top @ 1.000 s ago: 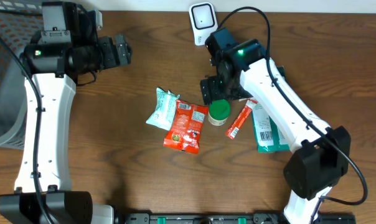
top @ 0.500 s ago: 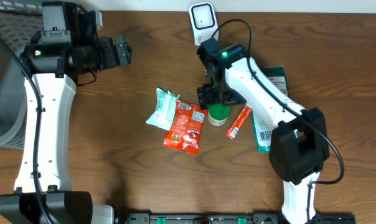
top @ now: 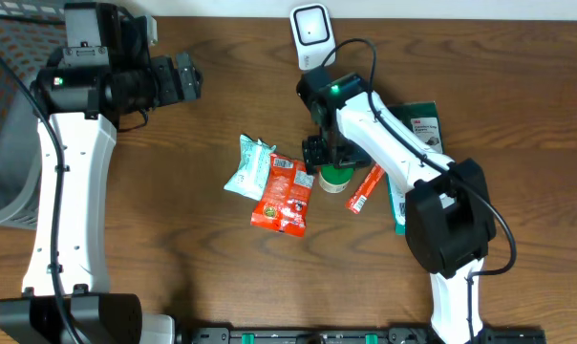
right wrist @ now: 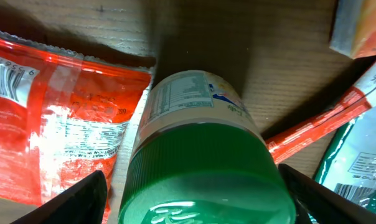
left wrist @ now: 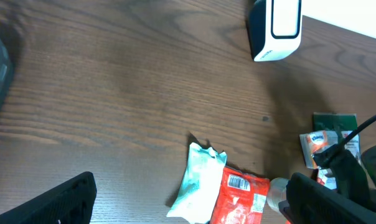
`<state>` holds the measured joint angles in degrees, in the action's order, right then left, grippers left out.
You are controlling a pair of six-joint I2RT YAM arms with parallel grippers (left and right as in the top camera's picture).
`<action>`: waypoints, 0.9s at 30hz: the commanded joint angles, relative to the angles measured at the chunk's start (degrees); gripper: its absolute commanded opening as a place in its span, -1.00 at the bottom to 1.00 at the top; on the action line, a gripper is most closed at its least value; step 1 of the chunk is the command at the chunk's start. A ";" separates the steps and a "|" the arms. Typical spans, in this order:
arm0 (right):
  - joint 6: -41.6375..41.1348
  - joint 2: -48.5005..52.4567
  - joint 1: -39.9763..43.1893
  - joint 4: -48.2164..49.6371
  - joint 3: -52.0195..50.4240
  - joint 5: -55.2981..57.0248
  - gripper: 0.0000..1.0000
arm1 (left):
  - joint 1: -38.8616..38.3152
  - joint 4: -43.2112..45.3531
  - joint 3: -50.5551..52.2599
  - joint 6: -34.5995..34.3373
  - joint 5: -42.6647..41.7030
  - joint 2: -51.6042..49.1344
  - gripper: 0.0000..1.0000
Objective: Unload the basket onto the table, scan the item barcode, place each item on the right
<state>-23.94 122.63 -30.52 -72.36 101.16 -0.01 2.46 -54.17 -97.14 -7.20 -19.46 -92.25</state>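
Bottle [top: 335,173], green cap up, stands on the surface just right of centre in the overhead frame. It sits right at the edge of the red pouch [top: 285,194] on its left. Red stick [top: 365,187] lies just beside it on the right.

Right jaws hang over the bottle, spread, one finger on either side of the cap. In the wrist view the cap fills most of the gap; can't tell if either finger touches.

Left jaws are at upper left of the overhead frame, well apart from the items, spread wide with nothing between.

Scanner [top: 310,29] stands at top centre. Teal pack [top: 248,164] lies left of the pouch, touching it. Green pack [top: 424,122] is partly hidden by the right arm [top: 394,134].
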 commanded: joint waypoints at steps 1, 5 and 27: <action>-1.31 0.35 -0.57 1.68 -2.89 0.59 0.62 | 0.02 -0.22 -0.59 0.55 -0.66 -0.22 0.95; -1.27 0.35 -0.55 4.59 -5.66 0.61 0.61 | 0.02 -0.22 -0.59 0.55 -0.66 -0.22 0.95; -1.11 0.35 -0.55 10.73 -9.14 1.66 0.45 | 0.02 -0.22 -0.59 0.55 -0.66 -0.22 0.95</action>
<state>-24.18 122.65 -30.52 -61.91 92.49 0.30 2.46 -54.17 -97.14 -7.20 -19.46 -92.25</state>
